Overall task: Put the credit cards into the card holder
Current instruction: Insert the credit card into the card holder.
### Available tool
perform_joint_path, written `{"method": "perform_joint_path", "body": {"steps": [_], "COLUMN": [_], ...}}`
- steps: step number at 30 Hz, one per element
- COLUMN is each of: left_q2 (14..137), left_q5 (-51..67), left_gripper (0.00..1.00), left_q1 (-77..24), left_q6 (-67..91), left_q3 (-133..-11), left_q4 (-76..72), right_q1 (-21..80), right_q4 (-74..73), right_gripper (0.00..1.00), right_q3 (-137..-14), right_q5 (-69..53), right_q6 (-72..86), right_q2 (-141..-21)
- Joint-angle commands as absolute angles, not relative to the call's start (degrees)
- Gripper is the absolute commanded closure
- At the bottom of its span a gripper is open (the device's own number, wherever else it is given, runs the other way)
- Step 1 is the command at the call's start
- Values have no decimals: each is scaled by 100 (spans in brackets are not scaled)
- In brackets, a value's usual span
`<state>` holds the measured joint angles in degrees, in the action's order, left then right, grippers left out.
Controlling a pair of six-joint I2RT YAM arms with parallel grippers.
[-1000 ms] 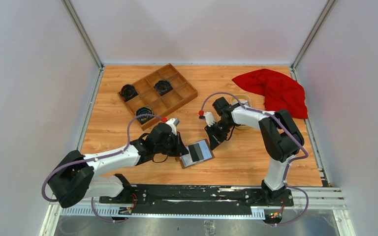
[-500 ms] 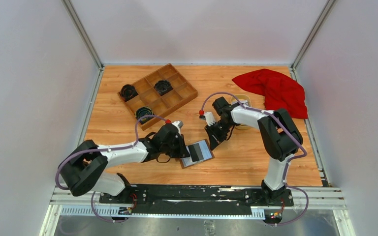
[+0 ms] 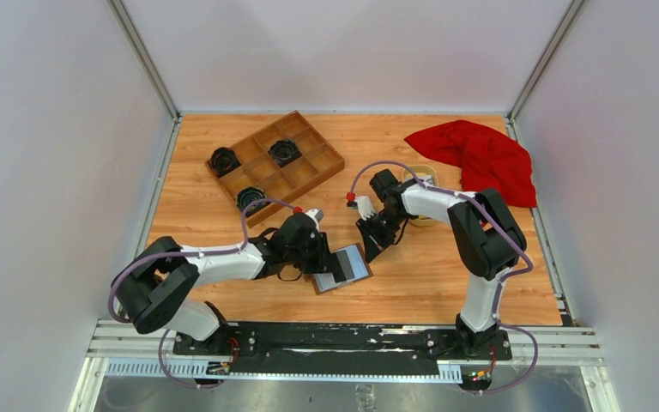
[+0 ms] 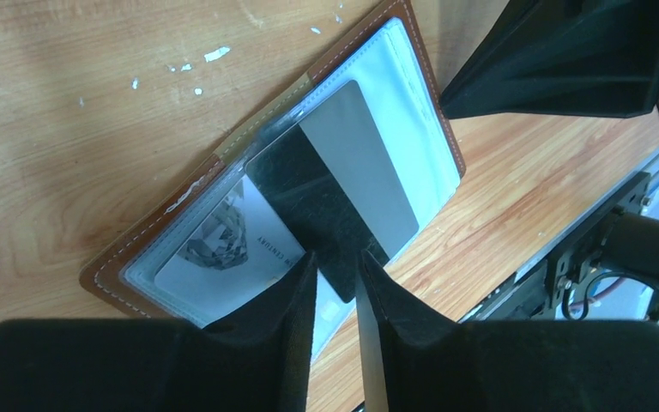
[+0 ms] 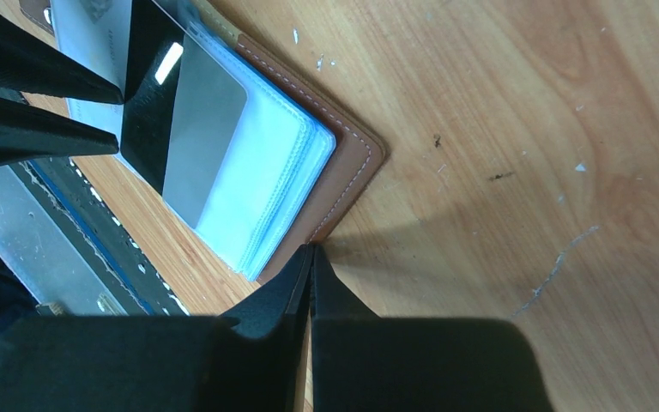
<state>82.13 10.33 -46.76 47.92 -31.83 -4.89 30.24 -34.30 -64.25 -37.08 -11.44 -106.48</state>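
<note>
You have the card holder [image 3: 343, 268] open on the surface [image 3: 429, 287], black-and-grey card [image 4: 343, 180] across its pockets. Left gripper [image 4: 336, 266], at its 9 o'clock, stands slightly parted; right gripper [image 5: 311, 257], 2 o'clock, pressed together

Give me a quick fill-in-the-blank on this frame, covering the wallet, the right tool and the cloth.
1. The card holder lies ____, with its clear sleeves facing up.
2. The right tool is ____, its tip at the holder's brown edge.
3. The cloth at the far right is ____.
Missing words: open; shut; red.
</note>
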Motion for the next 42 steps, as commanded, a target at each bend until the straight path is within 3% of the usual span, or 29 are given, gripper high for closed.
{"method": "perform_joint_path", "body": {"steps": [1, 27, 37, 42], "left_q2": [8367, 8964, 7714, 7777], "left_q5": [1077, 1220, 597, 677], "left_gripper": [70, 66, 66, 71], "left_q1": [-4737, -4746, -4737, -4729], "left_q6": [4843, 4826, 4496, 4563], "left_q3": [-3355, -3945, -3325, -3073], "left_q4": [-632, -815, -797, -793], "right_q1": [3073, 3103, 3031, 3029], "right_q4": [-3505, -3558, -3643, -3645], "right_gripper": [98, 98, 85, 80], "right_q3": [-6460, -6507, -6542, -6500], "right_q5": [-3610, -3703, -3521, -3691], "right_q6": [-1134, -1162, -1583, -1777], "right_q2": [-10840, -10822, -10240, -10052]}}
